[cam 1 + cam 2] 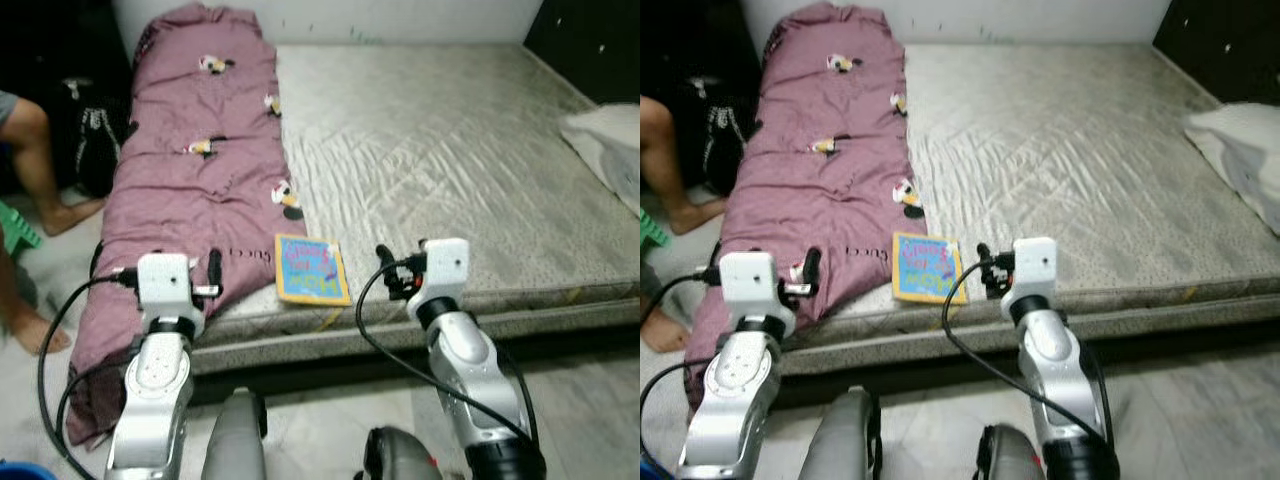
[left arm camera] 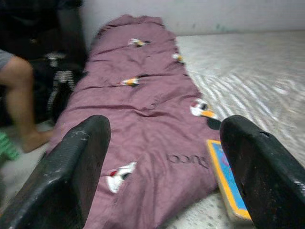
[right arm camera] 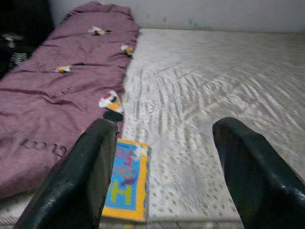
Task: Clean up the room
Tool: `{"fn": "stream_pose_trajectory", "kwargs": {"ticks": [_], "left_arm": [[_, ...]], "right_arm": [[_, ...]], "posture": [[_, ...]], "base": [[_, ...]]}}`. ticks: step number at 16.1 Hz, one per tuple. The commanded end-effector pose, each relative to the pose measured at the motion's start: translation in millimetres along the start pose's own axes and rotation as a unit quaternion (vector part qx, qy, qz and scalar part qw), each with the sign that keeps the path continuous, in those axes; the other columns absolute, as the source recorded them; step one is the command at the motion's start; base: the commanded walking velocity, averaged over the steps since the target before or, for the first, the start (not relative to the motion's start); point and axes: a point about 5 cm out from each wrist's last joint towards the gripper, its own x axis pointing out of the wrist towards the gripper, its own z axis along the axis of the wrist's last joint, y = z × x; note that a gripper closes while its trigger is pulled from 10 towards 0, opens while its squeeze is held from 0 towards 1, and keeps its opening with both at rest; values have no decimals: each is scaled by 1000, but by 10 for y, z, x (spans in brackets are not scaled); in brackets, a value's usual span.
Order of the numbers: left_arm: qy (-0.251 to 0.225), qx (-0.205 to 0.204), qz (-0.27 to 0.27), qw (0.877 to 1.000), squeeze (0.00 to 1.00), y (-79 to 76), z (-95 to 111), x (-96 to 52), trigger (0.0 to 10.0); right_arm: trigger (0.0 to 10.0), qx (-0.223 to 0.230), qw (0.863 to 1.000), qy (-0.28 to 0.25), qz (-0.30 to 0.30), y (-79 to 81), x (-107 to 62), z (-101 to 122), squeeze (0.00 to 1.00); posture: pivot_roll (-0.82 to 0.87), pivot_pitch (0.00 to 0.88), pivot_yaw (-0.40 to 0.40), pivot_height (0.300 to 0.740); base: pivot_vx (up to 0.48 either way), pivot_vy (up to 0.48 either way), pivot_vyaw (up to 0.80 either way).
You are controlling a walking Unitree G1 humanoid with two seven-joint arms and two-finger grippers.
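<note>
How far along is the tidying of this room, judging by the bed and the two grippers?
Done: nothing obvious. The purple blanket lies along the mattress edge, partly hanging to the floor, and the children's book sits near the front edge. In hand: nothing; the left gripper and right gripper are both open, held up before the bed. Left: picking up the book and sorting the blanket.

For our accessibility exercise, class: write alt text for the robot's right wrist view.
Between the two spread black fingers of the right gripper, a small blue and yellow book lies near the edge of a bare grey mattress. A purple blanket with small cartoon patches runs along the mattress beside the book.
</note>
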Motion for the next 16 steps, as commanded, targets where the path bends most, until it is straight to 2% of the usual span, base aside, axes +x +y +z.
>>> {"fn": "stream_pose_trajectory", "kwargs": {"ticks": [1, 4, 9, 14, 16], "left_arm": [[-6, 3, -2, 1000, 0, -10, 33, 2, 10000], [-5, 3, -2, 1000, 0, -11, 27, 6, 10000], [-10, -4, -10, 1000, 0, -21, 38, 9, 10000], [-14, -5, -15, 1000, 0, -26, 46, 9, 10000], [-14, -6, -16, 1000, 0, -28, 47, 11, 10000]], "right_arm": [[10000, -1, 1000, -5, -3, -33, -8, 23, 0], [10000, -1, 1000, -7, 1, -26, -11, 27, 0], [10000, -3, 1000, -3, 1, -29, -7, 21, 0], [10000, -6, 1000, -6, 7, -18, -8, 23, 0], [10000, -21, 999, -14, 27, 26, -20, 41, 0]], "posture": [[20, 43, -40, 625], [19, 44, -40, 595], [17, 44, -43, 595], [17, 41, -41, 595], [16, 41, -42, 595]], "base": [[0, 0, 0], [0, 0, 0], [0, 0, 0], [303, 0, 0], [304, 0, 781]]}}
